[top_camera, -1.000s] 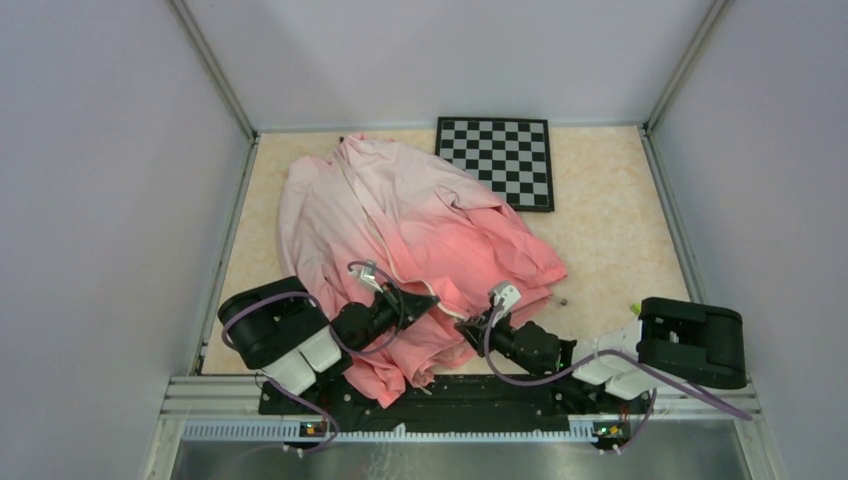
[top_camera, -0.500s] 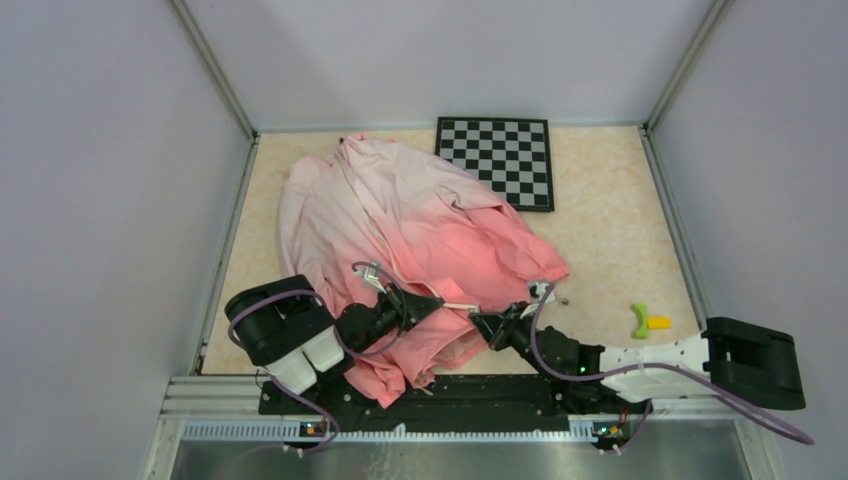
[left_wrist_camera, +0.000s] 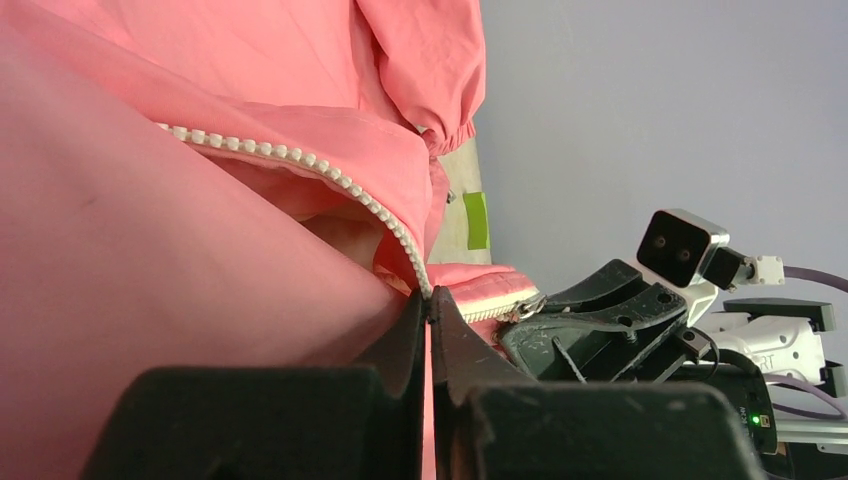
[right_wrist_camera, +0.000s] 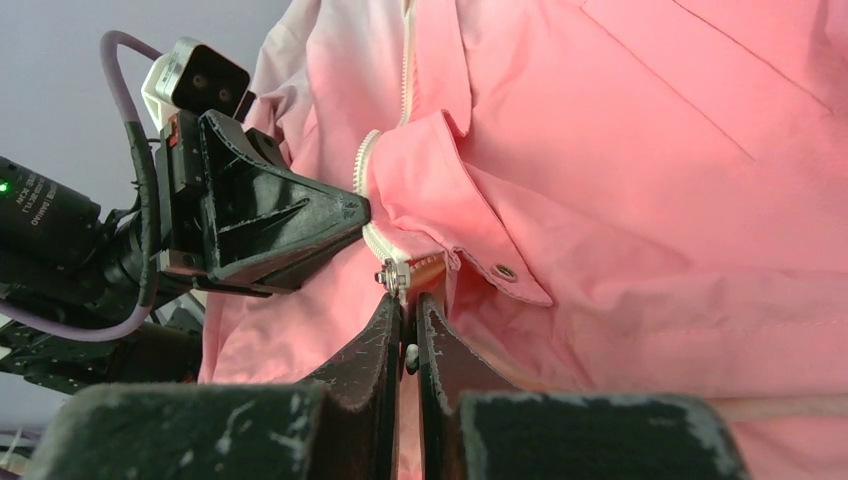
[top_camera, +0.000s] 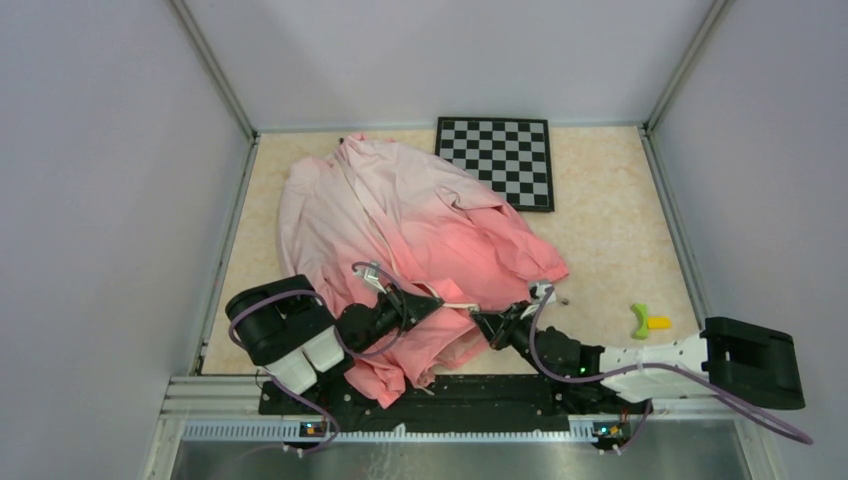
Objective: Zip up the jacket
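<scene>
Soft, even light; blurred foregrounds

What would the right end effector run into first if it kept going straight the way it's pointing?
The jacket. The right end effector, shut on the zipper at its bottom end, points into the folded coral front just ahead. The left end effector sits slightly aside, though depth is unclear.

Small white lettering on the left arm point(right_wrist_camera: 40, 212) is too blurred to read.
</scene>
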